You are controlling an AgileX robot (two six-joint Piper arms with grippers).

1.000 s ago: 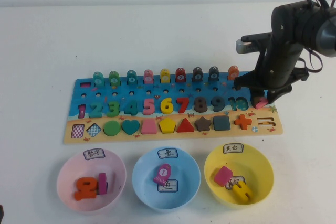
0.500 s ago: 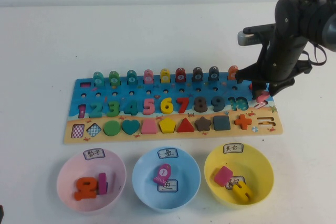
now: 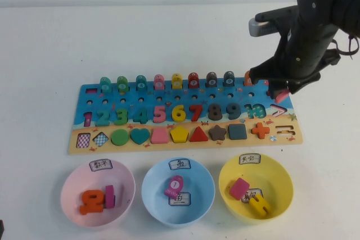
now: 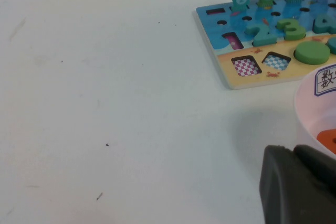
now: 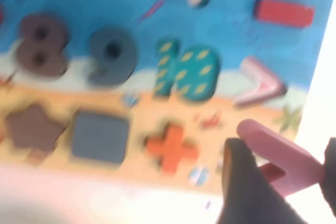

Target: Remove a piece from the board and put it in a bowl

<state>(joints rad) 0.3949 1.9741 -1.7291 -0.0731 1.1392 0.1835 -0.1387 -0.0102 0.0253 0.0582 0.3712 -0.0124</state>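
Matte black right arm [image 3: 315, 32] with grey cylindrical joint, black cables, dark tool [image 3: 279, 91]

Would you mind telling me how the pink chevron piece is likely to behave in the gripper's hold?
The pink chevron piece, held by the right gripper above the board, looks stiff and probably light. Being flat, it shouldn't roll. Gripped near one end, it might pivot.
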